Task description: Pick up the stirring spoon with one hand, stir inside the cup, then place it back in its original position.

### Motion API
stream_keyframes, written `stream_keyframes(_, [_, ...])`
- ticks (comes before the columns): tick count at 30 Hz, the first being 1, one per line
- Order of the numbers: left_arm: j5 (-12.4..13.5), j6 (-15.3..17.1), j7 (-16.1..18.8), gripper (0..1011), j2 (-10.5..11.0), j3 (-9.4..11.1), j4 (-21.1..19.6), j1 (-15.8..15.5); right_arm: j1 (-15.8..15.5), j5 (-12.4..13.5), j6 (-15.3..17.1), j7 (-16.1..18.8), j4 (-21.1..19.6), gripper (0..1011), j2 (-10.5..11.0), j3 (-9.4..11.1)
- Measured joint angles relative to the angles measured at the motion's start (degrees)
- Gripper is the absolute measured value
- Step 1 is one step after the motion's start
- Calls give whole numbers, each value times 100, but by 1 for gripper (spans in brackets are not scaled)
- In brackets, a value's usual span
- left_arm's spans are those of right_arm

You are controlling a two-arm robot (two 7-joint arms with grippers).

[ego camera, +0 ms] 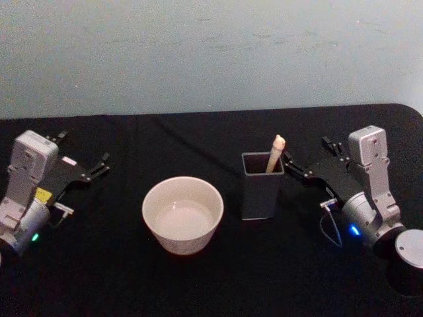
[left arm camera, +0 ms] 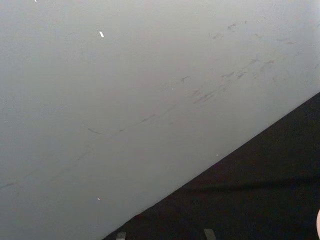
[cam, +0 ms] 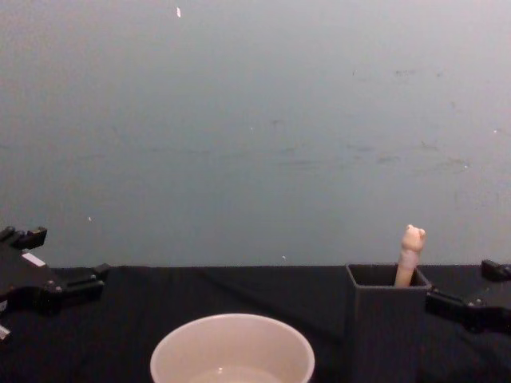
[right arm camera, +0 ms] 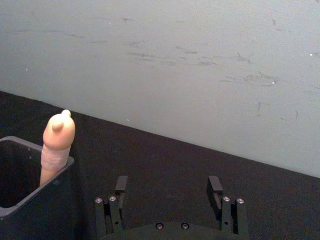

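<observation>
Beside holder (ego camera: 262, 188): right end effector (right arm camera: 169, 187) apart, empty; spoon (ego camera: 274, 153) inside; no writing legible.

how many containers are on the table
2. The cup sits left of centre on the black table. The dark square holder stands just to its right, with the spoon upright inside. None seem hidden.

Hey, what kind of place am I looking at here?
Probably a lab or test bench set up for robot trials: a table under black cloth against a bare, scuffed wall, with just a cup and a spoon standing in a dark holder.
</observation>
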Motion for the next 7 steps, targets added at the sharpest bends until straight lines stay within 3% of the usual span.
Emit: stream_keyframes(7, [0,0,0,1001,0,0,0,0,0,0,0,0,-1,1000,0,0])
